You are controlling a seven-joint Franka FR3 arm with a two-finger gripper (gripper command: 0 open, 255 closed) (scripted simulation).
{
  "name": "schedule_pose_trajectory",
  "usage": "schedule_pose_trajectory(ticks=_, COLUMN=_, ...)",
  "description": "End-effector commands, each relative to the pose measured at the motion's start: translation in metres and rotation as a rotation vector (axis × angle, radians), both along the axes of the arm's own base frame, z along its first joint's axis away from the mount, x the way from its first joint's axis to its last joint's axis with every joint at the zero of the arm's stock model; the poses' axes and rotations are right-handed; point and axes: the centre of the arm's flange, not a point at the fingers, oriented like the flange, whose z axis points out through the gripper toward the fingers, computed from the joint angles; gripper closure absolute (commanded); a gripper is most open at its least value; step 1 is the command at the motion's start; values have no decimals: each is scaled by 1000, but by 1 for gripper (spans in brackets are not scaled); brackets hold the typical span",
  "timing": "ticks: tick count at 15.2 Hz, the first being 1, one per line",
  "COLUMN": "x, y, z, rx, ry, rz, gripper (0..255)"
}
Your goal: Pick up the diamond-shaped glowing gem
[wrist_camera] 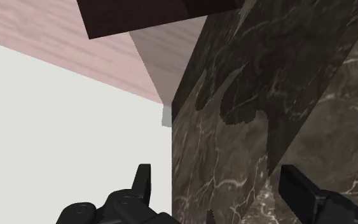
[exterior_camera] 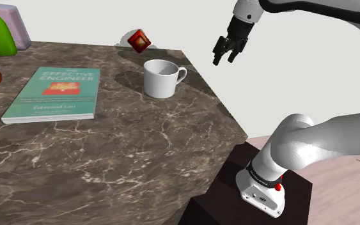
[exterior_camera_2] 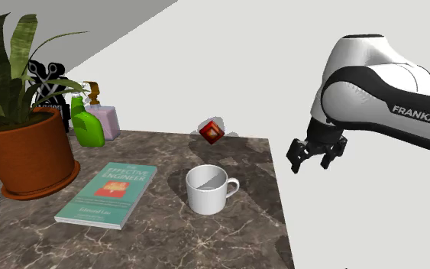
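In the shoulder view my gripper (exterior_camera: pixel 226 56) hangs in the air past the table's (exterior_camera: pixel 140 153) edge at that view's right, while the red gem (exterior_camera: pixel 139 40) sits at the far edge, just beyond the mug (exterior_camera: pixel 162 78). The second exterior view shows the gem tipped on a corner, well apart from the gripper. In the wrist view the fingers (wrist_camera: pixel 144 178) stand wide apart and empty over the table's edge, set, I judge, for the approach.

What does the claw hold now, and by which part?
Nothing. The open claw hangs beside the table; the red gem lies apart at its far edge.
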Motion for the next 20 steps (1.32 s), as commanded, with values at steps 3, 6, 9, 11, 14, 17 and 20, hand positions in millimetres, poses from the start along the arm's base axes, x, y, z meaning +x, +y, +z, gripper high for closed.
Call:
schedule_pose_trajectory(ticks=3, x=22, y=-4, z=-3, rx=-11, ry=-27, rz=80, gripper=0)
schedule_pose_trajectory(ticks=6, x=55, y=-8, z=-6, rx=-26, ry=-66, rz=201, gripper=0)
schedule_pose_trajectory(ticks=9, x=88, y=-7, z=-7, rx=-42, ry=-106, rz=322, gripper=0)
schedule_pose_trajectory(ticks=11, x=110, y=-4, z=-8, rx=-53, ry=-133, rz=402, gripper=0)
schedule_pose_trajectory(ticks=14, x=143, y=3, z=-7, rx=-68, ry=-172, rz=523, gripper=0)
schedule_pose_trajectory(ticks=17, x=174, y=14, z=-5, rx=-84, ry=-212, rz=644, gripper=0)
schedule_pose_trajectory(ticks=20, x=204, y=29, z=-3, rx=-100, ry=-252, rz=765, gripper=0)
